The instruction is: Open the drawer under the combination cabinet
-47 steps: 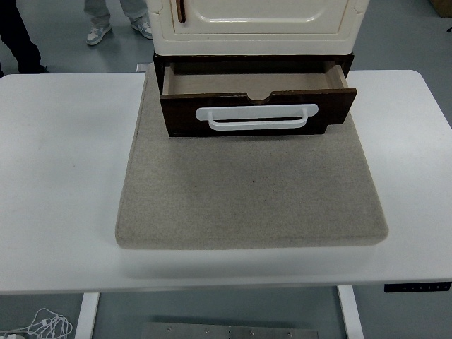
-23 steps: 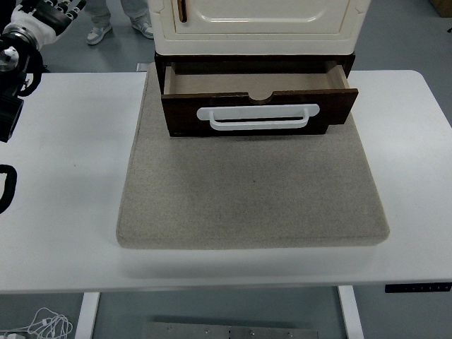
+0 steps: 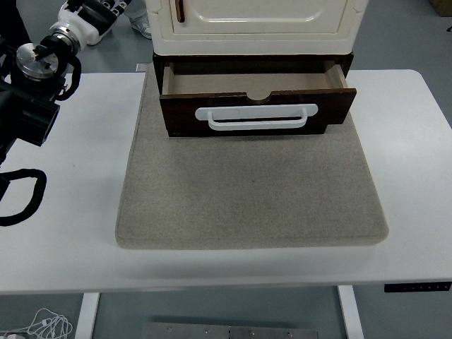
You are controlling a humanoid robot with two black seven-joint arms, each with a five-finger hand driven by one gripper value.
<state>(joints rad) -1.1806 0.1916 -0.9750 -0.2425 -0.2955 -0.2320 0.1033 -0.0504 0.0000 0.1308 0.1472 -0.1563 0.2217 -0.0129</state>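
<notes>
drawer (image 3: 258, 106) pulled out | left hand (image 3: 88, 14) well apart, upper left

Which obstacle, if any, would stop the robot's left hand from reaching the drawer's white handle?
Probably none: the left hand is up beside the cabinet, and only bare mat lies before the handle.

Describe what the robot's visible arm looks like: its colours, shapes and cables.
Only the left arm shows, at the left edge. Its body is made of blocky black segments, with a round silver metal joint cap. A white cuff leads to the left robot hand, white with black parts. A black cable loops below the arm.
</notes>
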